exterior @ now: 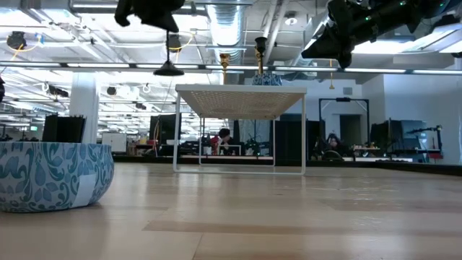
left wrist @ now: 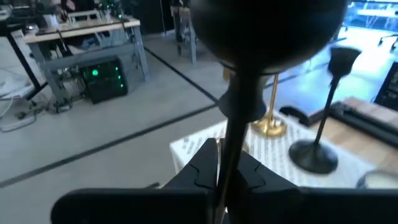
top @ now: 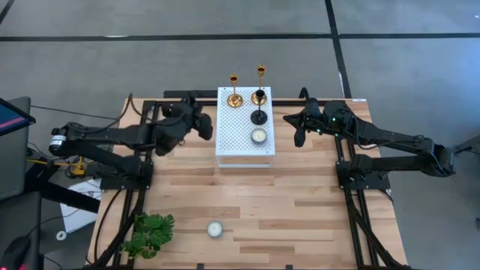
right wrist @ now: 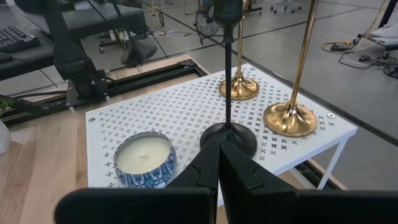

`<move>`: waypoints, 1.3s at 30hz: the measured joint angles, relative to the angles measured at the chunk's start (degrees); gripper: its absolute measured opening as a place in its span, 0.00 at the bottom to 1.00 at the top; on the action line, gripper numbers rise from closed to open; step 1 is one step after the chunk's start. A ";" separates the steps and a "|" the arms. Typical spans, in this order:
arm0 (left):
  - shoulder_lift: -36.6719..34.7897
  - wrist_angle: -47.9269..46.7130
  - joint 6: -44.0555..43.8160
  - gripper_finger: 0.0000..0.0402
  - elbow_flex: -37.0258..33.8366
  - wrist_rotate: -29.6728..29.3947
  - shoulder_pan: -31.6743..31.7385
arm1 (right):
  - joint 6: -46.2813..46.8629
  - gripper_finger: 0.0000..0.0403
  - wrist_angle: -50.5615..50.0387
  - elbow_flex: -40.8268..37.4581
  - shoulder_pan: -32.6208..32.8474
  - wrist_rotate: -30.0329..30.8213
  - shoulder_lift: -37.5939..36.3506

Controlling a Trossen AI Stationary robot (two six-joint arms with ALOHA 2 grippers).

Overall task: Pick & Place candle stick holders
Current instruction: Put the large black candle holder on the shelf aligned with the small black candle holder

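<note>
The black candle holder (left wrist: 249,68) stands upright in the closed left gripper (left wrist: 219,168), just left of the white shelf (top: 229,142); the right gripper (right wrist: 219,163) is closed and empty.

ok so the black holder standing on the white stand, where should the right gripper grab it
Grip the black holder by its slim upright stem, about midway between round base and cup. Come in level from the right side of the stand, where the right gripper waits shut. The gold holders flank one side and the candle tin the other.
</note>
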 joint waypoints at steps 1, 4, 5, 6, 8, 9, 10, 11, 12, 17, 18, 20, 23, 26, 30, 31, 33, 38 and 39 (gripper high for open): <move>0.34 0.07 0.33 0.02 1.06 0.02 0.00 | 0.00 0.00 0.00 0.02 0.00 0.00 0.00; 1.57 0.13 1.43 0.02 3.77 1.54 0.17 | 0.00 0.00 0.00 0.00 0.00 0.00 0.00; 2.09 0.39 1.48 0.02 4.58 2.55 0.53 | 0.00 0.00 0.01 0.01 0.00 0.00 0.00; 2.59 0.35 1.50 0.02 5.17 3.75 0.96 | 0.00 0.00 0.02 0.00 0.00 0.00 0.01; 4.19 0.41 1.50 0.02 6.48 6.09 1.96 | -0.01 0.00 0.02 0.00 0.00 0.00 0.01; 5.07 0.56 1.51 0.02 7.04 7.12 2.57 | 0.00 0.00 0.02 0.00 0.00 0.00 0.02; 6.02 0.49 1.52 0.02 7.52 7.96 3.24 | 0.00 0.00 0.02 0.00 0.00 0.00 0.00; 7.07 0.41 1.52 0.02 8.08 8.86 3.94 | 0.00 0.00 0.02 0.00 0.00 0.00 0.00; 8.03 0.50 1.52 0.02 8.67 9.89 4.57 | 0.00 0.00 0.02 0.00 0.00 0.00 0.01; 12.73 0.87 1.52 0.02 11.40 16.28 7.89 | 0.00 0.00 0.02 0.00 0.00 0.00 0.00; 13.66 1.10 1.52 0.02 12.03 17.13 8.37 | 0.00 0.00 0.02 0.00 0.00 0.00 0.00; 15.15 1.31 1.53 0.02 13.21 18.65 9.24 | 0.00 0.00 0.02 0.00 0.00 0.00 0.01; 16.89 2.38 2.75 0.02 14.47 20.20 10.15 | -0.02 0.00 0.02 0.00 0.00 0.00 0.02; 18.18 3.55 3.01 0.02 15.13 21.93 10.93 | 0.00 0.00 0.02 0.00 0.00 0.00 0.02; 19.43 5.03 3.00 0.02 15.60 24.46 12.04 | -0.01 0.00 0.02 0.00 0.00 0.00 0.02; 19.75 5.07 3.00 0.02 15.60 24.87 12.32 | -0.02 0.00 0.02 0.00 0.00 0.00 0.02; 20.20 5.29 3.00 0.02 15.60 25.64 12.74 | -0.02 0.00 0.02 0.00 0.00 0.00 0.02; 21.17 6.52 2.85 0.02 15.62 27.09 13.68 | -0.02 0.00 0.02 0.00 0.00 0.00 0.02; 21.43 7.11 2.81 0.02 15.64 27.47 13.68 | -0.02 0.00 0.02 0.00 0.00 0.00 0.01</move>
